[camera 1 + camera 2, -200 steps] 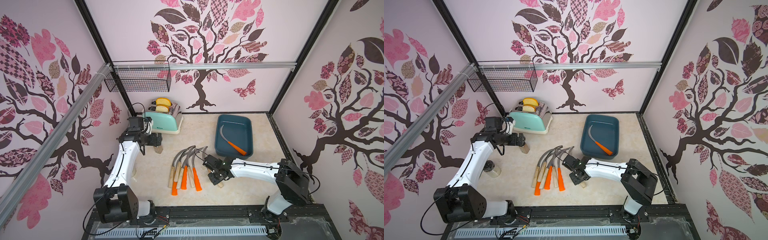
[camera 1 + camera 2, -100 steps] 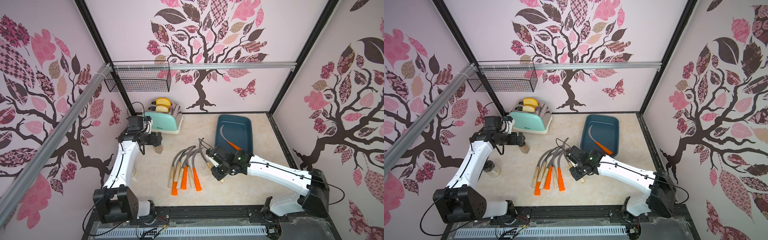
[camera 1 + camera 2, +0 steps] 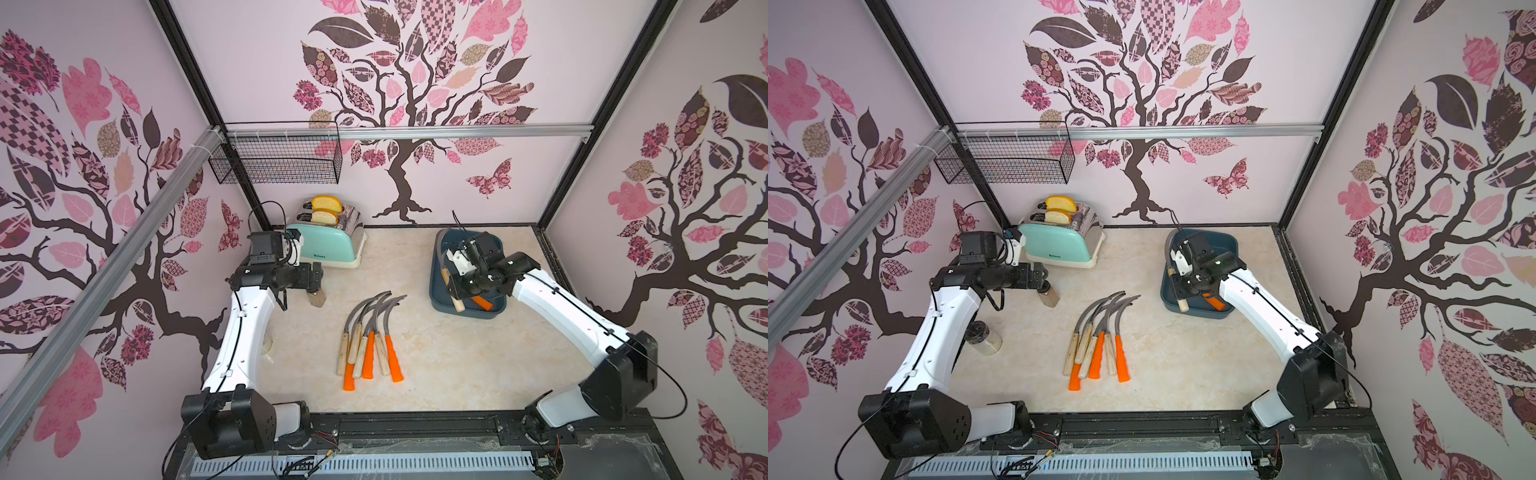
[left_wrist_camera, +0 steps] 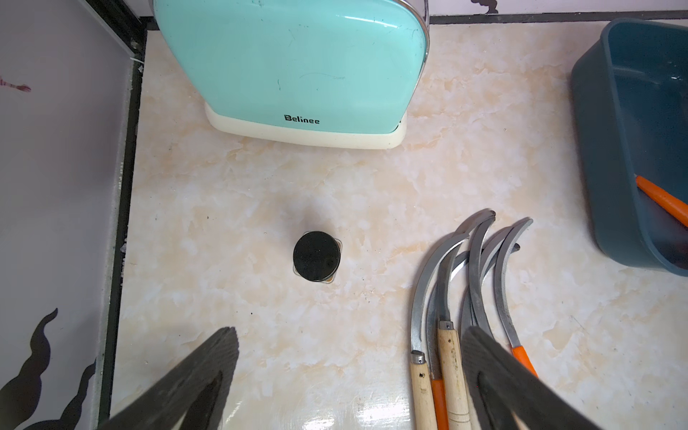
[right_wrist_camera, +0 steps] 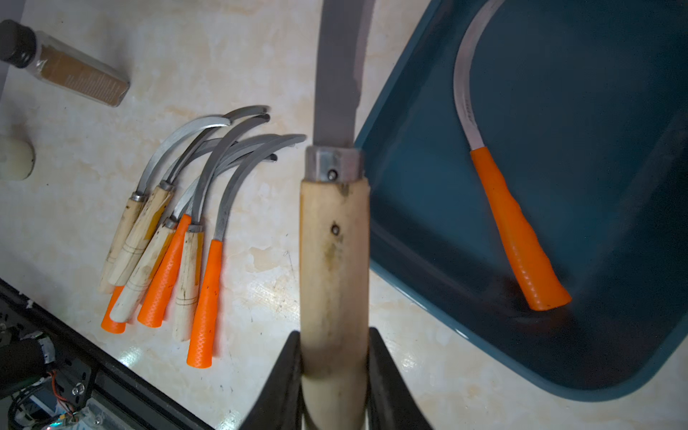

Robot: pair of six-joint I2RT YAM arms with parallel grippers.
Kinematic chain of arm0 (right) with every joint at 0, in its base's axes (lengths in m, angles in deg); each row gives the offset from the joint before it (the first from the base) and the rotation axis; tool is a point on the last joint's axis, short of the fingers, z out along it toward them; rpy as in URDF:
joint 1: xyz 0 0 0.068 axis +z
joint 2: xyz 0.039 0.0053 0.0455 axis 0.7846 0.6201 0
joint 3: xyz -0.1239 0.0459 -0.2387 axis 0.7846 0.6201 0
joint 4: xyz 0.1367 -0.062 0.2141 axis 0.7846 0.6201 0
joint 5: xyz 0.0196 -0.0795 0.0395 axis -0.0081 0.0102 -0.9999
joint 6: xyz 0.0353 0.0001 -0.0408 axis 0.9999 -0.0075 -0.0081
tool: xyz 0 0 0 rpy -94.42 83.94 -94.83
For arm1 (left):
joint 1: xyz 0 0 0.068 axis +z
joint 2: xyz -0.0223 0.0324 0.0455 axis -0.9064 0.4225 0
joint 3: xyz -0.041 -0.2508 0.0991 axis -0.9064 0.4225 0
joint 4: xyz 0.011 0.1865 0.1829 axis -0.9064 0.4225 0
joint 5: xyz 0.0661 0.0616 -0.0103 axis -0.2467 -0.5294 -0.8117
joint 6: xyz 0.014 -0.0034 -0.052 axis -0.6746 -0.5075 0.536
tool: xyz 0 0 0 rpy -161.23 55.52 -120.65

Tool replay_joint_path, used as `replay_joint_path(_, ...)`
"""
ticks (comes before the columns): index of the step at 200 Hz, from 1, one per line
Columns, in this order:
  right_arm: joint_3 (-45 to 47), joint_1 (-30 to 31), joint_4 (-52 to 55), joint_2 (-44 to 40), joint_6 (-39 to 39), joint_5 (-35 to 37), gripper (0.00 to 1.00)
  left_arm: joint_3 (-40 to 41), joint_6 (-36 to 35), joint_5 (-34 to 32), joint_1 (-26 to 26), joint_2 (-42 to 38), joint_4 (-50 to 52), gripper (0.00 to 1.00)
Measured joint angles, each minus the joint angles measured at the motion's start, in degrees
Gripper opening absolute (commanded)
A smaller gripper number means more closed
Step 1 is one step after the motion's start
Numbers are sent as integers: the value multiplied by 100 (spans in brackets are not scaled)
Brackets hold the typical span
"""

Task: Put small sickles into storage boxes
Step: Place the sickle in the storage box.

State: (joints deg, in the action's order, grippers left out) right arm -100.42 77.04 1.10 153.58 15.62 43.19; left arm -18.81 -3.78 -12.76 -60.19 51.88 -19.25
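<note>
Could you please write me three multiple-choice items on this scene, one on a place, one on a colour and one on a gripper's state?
1. Where does the lone orange-handled sickle lie?
A) on the toaster
B) in the wire basket
C) in the teal tray

2. What colour is the handle of the sickle in the right gripper?
A) pale wood
B) orange
C) black

3. How does the left gripper stand?
A) shut on a sickle
B) open, holding nothing
C) shut on the jar

Answers:
1 C, the right wrist view shows it on the tray's floor.
2 A, the clamped handle is pale wood.
3 B, the left wrist view shows its fingers spread wide, gripping nothing.
</note>
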Motion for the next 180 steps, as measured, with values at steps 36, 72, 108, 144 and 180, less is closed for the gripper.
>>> replay_joint_path(36,-732,-306,57,1106,-20,271,8,103,-11,76,0,-50,17,98)
replay_joint_path(72,-951,-304,129,1609,4,431,8,177,-35,129,0,-116,-20,98)
replay_joint_path(108,-1473,-308,138,2061,2,612,8,350,-35,232,0,-225,-59,98)
replay_joint_path(144,-1526,-380,83,2253,22,675,8,586,-52,334,0,-317,-72,98)
replay_joint_path(180,-1526,-487,-9,2559,59,658,9,669,-72,404,0,-339,-81,98)
